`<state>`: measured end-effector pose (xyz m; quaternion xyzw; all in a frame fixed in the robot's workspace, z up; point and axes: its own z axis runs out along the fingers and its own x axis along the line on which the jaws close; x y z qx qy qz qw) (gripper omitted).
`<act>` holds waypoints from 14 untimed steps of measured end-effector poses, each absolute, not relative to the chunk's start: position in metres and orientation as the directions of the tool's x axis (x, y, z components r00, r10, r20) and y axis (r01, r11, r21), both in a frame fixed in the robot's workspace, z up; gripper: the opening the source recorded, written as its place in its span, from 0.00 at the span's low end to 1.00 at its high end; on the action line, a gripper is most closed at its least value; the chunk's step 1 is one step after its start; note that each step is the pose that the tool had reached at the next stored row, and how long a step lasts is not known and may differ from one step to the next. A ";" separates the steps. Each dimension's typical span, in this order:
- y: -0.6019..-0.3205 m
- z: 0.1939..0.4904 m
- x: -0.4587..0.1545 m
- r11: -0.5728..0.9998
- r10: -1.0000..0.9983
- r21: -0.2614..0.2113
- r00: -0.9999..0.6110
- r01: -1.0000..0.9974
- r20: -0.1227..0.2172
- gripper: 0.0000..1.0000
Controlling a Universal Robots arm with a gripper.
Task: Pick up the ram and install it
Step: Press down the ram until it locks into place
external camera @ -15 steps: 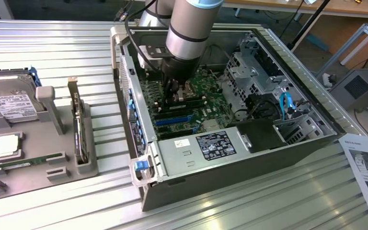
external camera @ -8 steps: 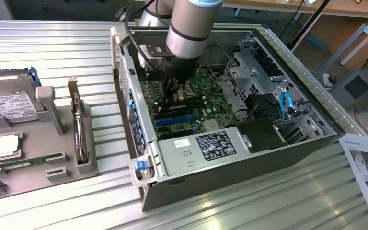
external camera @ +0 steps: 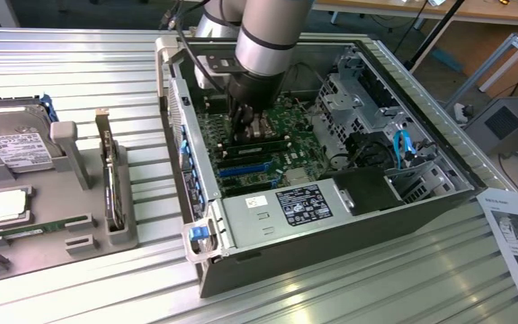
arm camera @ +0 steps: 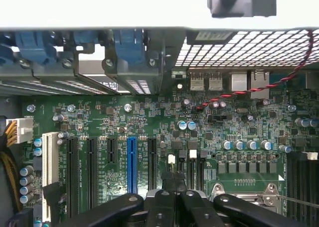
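Alignment matters here: gripper (arm camera: 174, 184), fingers pressed together low over the motherboard (arm camera: 149, 112), should stay square to the black slots (arm camera: 301, 187), though I cannot tell whether the ram sits pinched between them

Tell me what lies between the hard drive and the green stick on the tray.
The silver processor chip lies between hard drive and green stick, seen in the exterior view.

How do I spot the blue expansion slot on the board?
Start at the open computer case on the slatted metal table; the green motherboard lies on its floor. In the board's row of long parallel slots, the blue slot is the only blue one, standing between black slots, with one white slot at the row's end.
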<state>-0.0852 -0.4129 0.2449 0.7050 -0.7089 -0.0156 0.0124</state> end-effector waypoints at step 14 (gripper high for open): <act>-0.413 0.267 -0.085 0.005 -1.000 0.040 -0.006 -0.999 -0.004 0.11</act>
